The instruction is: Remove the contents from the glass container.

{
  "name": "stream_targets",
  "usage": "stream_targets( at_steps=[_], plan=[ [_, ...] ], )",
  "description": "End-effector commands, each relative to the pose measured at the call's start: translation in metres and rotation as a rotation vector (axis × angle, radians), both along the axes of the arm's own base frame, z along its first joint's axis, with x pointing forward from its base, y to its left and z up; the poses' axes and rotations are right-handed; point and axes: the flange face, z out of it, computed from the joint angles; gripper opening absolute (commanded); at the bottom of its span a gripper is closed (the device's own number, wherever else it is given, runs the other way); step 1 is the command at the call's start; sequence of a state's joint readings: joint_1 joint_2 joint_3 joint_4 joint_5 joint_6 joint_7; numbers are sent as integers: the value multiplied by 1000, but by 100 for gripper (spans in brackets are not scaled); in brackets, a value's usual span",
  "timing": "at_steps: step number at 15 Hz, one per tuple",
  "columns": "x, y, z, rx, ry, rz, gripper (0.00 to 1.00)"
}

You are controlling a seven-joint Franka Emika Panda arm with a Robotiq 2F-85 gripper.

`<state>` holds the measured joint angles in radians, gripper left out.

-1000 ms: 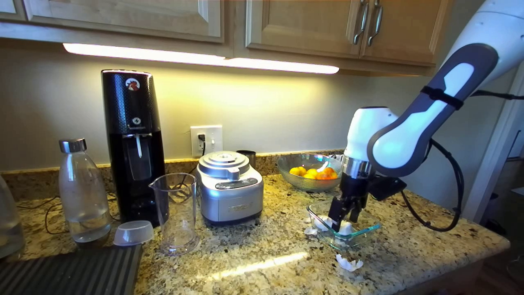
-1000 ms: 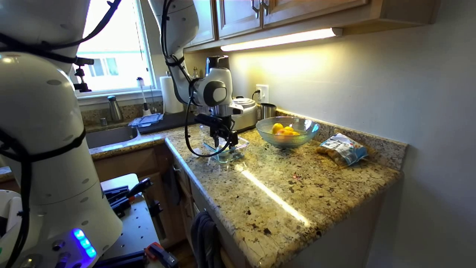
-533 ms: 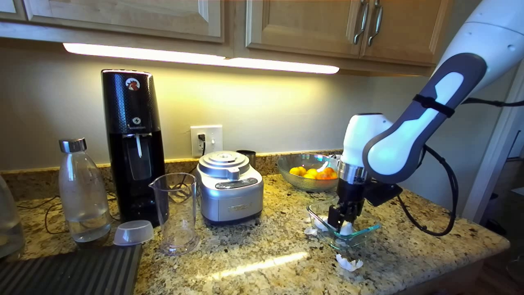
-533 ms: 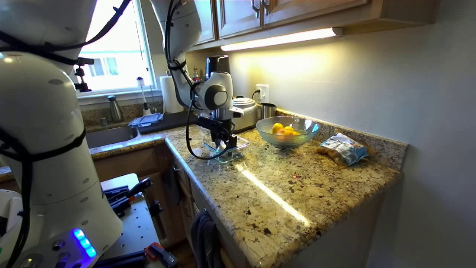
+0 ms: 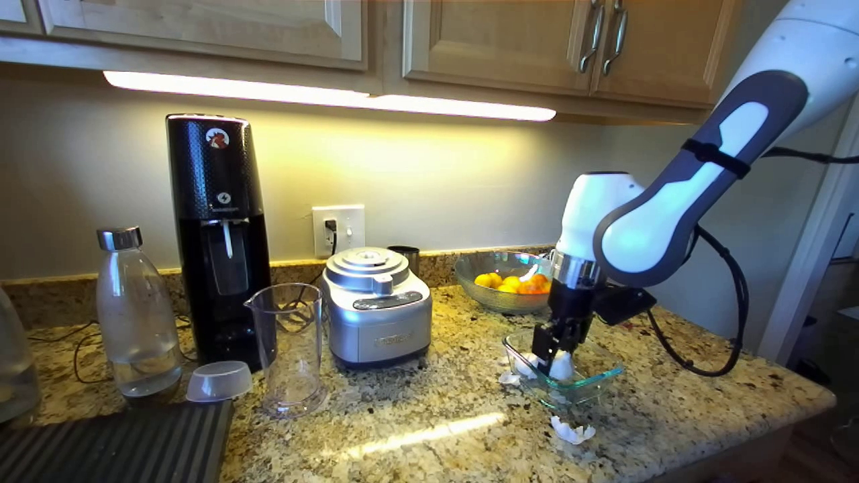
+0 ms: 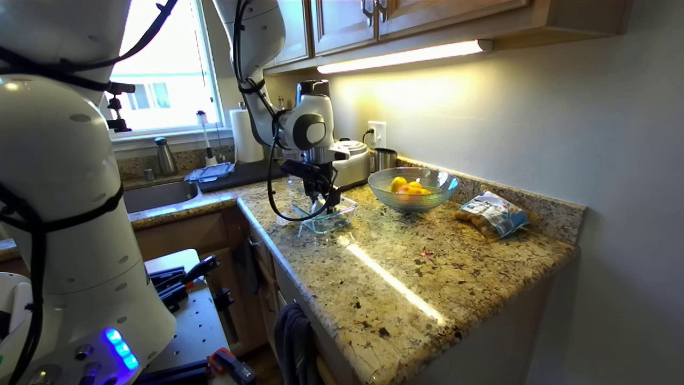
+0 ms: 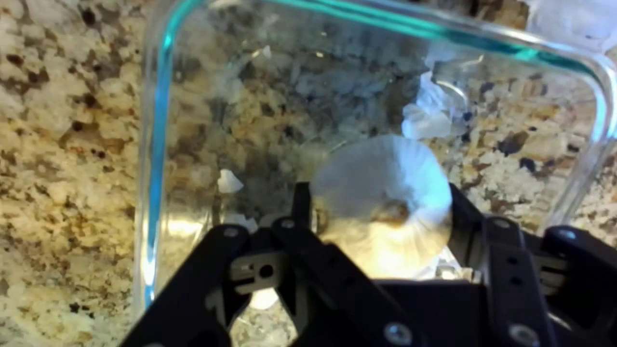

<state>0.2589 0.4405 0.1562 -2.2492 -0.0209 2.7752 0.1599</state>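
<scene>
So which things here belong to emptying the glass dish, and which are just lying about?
For the job: gripper, glass dish, white bulb, white flakes inside.
Lying about: fruit bowl, food processor, drink machine, tumbler, capped bottle, bag.

Rim of the glass dish (image 7: 158,144) rings the gripper (image 7: 380,205) in plan; white piece (image 7: 368,185) fills the gap between its fingers. In an exterior view: food processor (image 5: 379,325) obstructs far left, fruit bowl (image 5: 503,300) far side, white scrap (image 5: 572,431) just beside near wall. Open surface (image 5: 704,409) lies right.
</scene>
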Motion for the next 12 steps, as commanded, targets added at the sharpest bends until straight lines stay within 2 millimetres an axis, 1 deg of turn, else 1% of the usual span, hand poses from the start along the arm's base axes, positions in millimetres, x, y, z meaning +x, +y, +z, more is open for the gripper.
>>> stream_targets(
  at_steps=[1,3,5,7,9,11,12],
  plan=[
    [-7,-12,44,10,-34,-11,39],
    [-4,-20,62,8,-71,-33,39],
    [2,-35,78,6,-113,-75,39],
    [8,-55,89,2,-139,-129,39],
    [14,-77,95,-13,-173,-197,39],
    [21,-101,91,-28,-177,-279,39],
    [26,-113,86,-32,-192,-323,39]
  ],
)
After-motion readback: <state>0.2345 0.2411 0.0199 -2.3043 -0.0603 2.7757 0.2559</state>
